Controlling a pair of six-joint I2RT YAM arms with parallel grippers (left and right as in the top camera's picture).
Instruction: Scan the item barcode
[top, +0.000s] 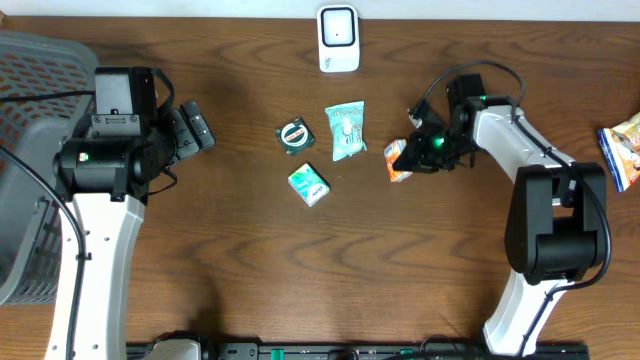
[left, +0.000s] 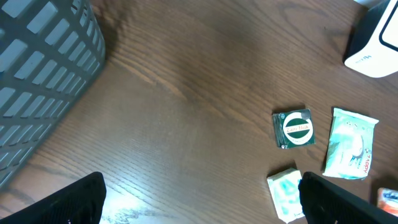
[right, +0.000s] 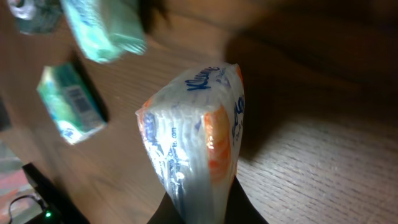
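Note:
My right gripper (top: 418, 150) is shut on an orange-and-white tissue pack (top: 399, 160), pinching one end of it. In the right wrist view the pack (right: 193, 143) stands up out of the dark fingers (right: 249, 208), close over the wood. The white barcode scanner (top: 338, 38) stands at the table's far edge, up and to the left of the pack. My left gripper (top: 195, 128) hangs open over bare wood on the left. Nothing lies between its fingers (left: 329, 199) in the left wrist view.
Between the arms lie a square green-and-white packet (top: 295, 136), a pale teal wipes pack (top: 346, 130) and a small green box (top: 309, 184). A grey basket (top: 25, 150) fills the left edge. A snack bag (top: 622, 148) lies at the right edge.

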